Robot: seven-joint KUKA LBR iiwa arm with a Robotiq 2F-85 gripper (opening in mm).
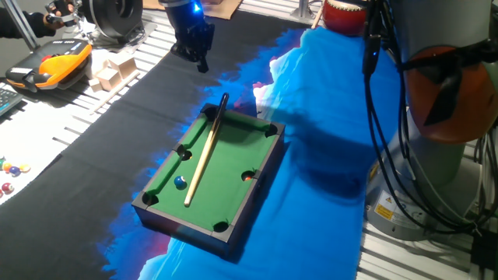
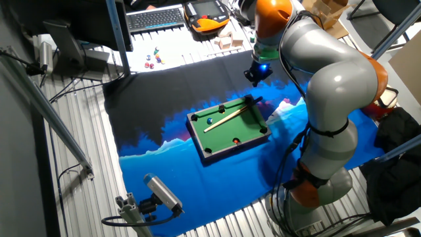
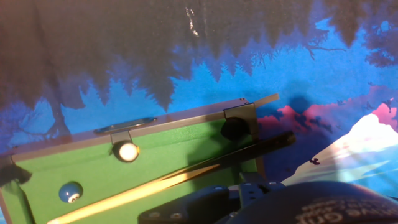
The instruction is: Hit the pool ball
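Note:
The miniature pool table [image 1: 257,183] has green felt and a dark rim and stands on the blue-and-black cloth. The tiny blue pool ball [image 1: 180,182] lies near the table's left rail; it also shows in the other fixed view [image 2: 210,120] and the hand view [image 3: 70,192]. A wooden cue stick [image 1: 201,159] lies slanted across the felt, its dark butt over the far rim and its tip close beside the ball. My gripper [image 1: 199,59] hangs in the air beyond the far end of the table, apart from the cue. I cannot make out how its fingers stand.
A small reddish-orange ball [image 1: 248,176] sits by a right-side pocket. Wooden blocks [image 1: 109,71] and an orange-black device [image 1: 48,64] lie at the back left. Tiny coloured balls [image 1: 11,169] lie at the left edge. The robot's base and cables [image 1: 436,117] stand on the right.

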